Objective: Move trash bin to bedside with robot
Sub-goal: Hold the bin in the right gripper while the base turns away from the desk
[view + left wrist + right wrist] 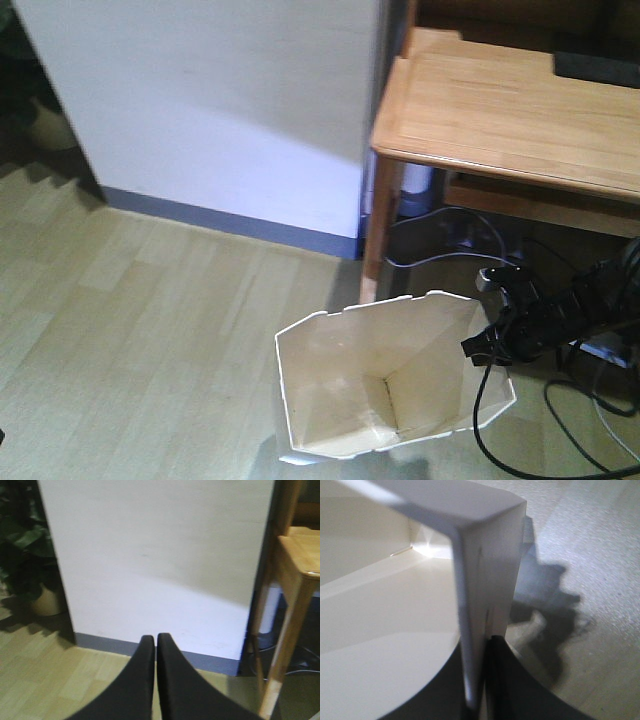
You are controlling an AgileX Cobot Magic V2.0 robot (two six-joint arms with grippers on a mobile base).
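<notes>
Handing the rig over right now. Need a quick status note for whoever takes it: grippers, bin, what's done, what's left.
Left gripper: shut, holding nothing, facing a white wall.
Right gripper: shut on the trash bin, clamping its right rim wall between the fingers.
Bin: empty, in the right gripper, near the desk leg. Cannot tell whether it is lifted.
Done: bin gripped.
Left: the bed is in no view. Drive the base to it with the bin, set the bin beside it, release.

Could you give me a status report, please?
Left pincer shut, empty. Right pincer shut on trash bin rim. Desk leg, cables close; bed unseen.
</notes>
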